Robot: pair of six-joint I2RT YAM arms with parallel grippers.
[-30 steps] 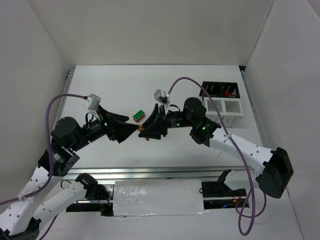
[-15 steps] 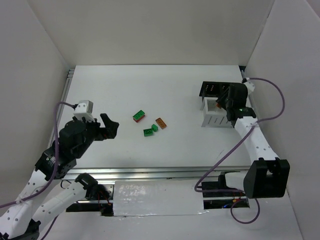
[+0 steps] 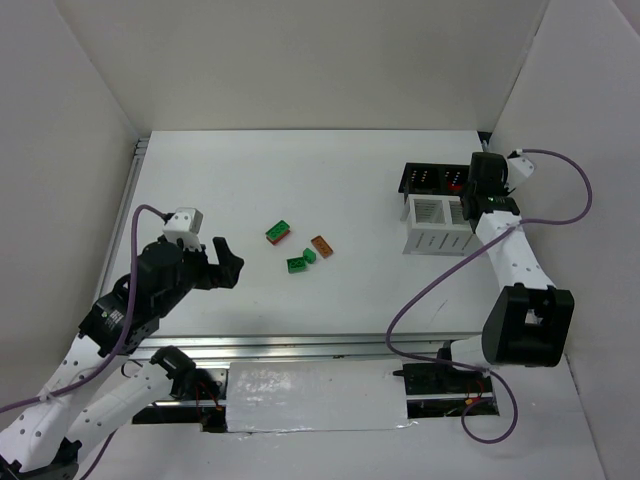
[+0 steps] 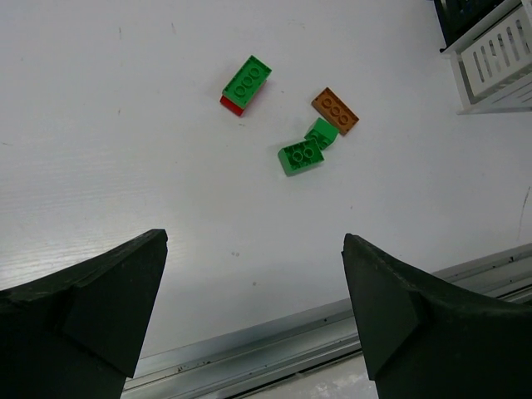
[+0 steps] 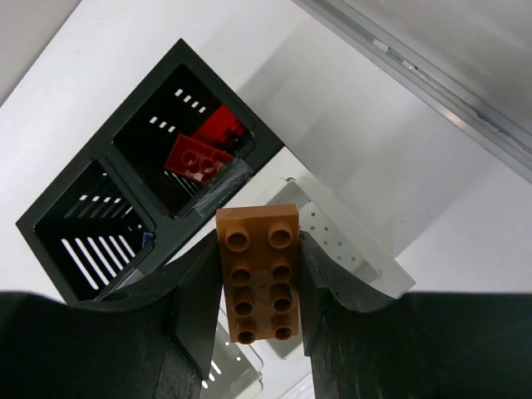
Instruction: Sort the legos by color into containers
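1. The left gripper hangs well up over the white table. Its two black jaws are spread wide, with nothing between them.
2. Out ahead of those open jaws, well clear of the tips, five small studded plastic bricks lie loose on the table. Farthest off, roughly on the line midway between the jaws, is a green brick stacked on a red one.
3. Nearer, and toward the right jaw's side, two plain green bricks touch each other. A flat orange-brown brick lies just beyond them, and I cannot tell whether it touches them.
4. Farther right stands a white slatted two-compartment container, with a black two-compartment container close behind it.
5. The right gripper hovers over these containers. Its jaws pinch a second orange-brown studded brick by its long sides, with its studs facing the wrist camera.
6. A corner of the white container sits directly below the held brick. Past the jaw tips and to the left in the wrist view, the nearer compartment of the black container holds red bricks. The other compartment is too dark to read.
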